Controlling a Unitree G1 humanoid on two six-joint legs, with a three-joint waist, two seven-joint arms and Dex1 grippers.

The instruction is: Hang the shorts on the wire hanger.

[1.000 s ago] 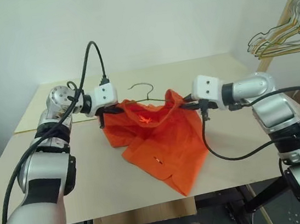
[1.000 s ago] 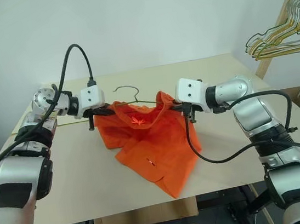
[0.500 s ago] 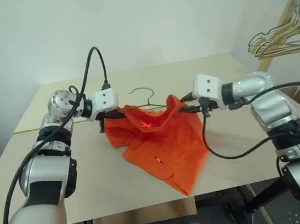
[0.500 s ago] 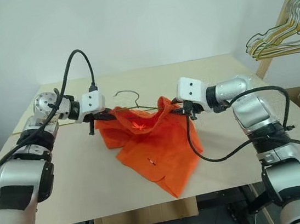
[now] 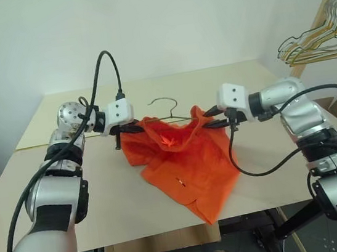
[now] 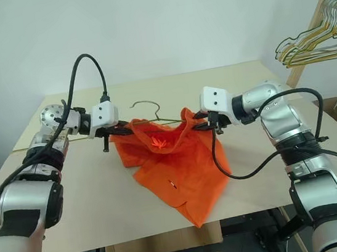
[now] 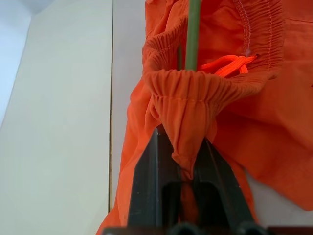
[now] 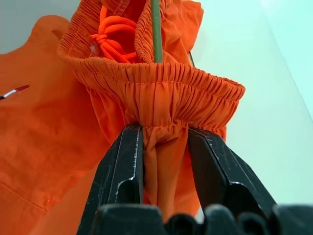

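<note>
Two grippers, both raised above the table (image 5: 72, 194) with the shorts (image 5: 182, 161) stretched between them. Left gripper (image 7: 185, 161) pinched tight on a fold of the gathered waistband at one end; right gripper (image 8: 164, 142) part open around the waistband fabric at the other end, fingers (image 8: 124, 166) apart with a bunched wad loose between them. Bright orange cloth, held up by the waistband and sagging in the middle, with the lower legs trailing down onto the tabletop toward the near edge. Inside the open waistband, a knotted orange drawstring (image 8: 110, 36).

Thin grey-green wire hanger (image 5: 166, 104) threaded inside the waistband: straight wire visible running through the opening in both wrist views, curved hook poking up above the fabric between the two grippers. Small greyish spot inside the waistband (image 7: 248, 51), by the drawstring. No legible brand, label or lettering anywhere on the cloth; a small red-and-white mark on the front of one leg (image 5: 179, 181), not readable either.

Bunch of yellowish wire hangers (image 5: 319, 41) on a wooden rack at the far right, well apart from the table.
</note>
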